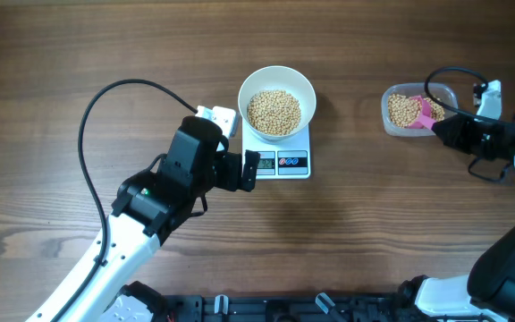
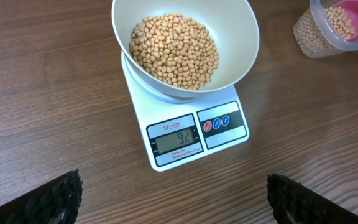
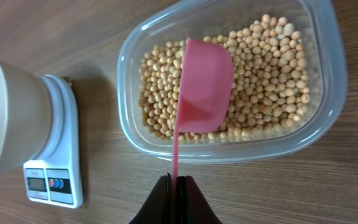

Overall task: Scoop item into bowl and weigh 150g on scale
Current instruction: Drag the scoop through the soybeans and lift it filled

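A white bowl (image 1: pixel 245 97) with a heap of beige beans (image 1: pixel 274 112) stands on the white scale (image 1: pixel 302 139). In the left wrist view the scale (image 2: pixel 140 106) shows 92 on its display, under the bowl (image 2: pixel 241 43) and beans (image 2: pixel 176 50). My left gripper (image 1: pixel 250 170) hangs open just left of the display, fingers (image 2: pixel 61 199) wide apart over bare wood. My right gripper (image 3: pixel 178 183) is shut on the thin handle of a pink scoop (image 3: pixel 204 87). The scoop's cup lies over the beans (image 3: pixel 266 68) in the clear tub (image 3: pixel 328 118).
The clear tub (image 1: pixel 393 114) sits at the right of the table, a hand's width from the scale. In the overhead view the white mount on my left wrist shows by the scale's left back corner. A black cable (image 1: pixel 114 98) loops over the wood at left.
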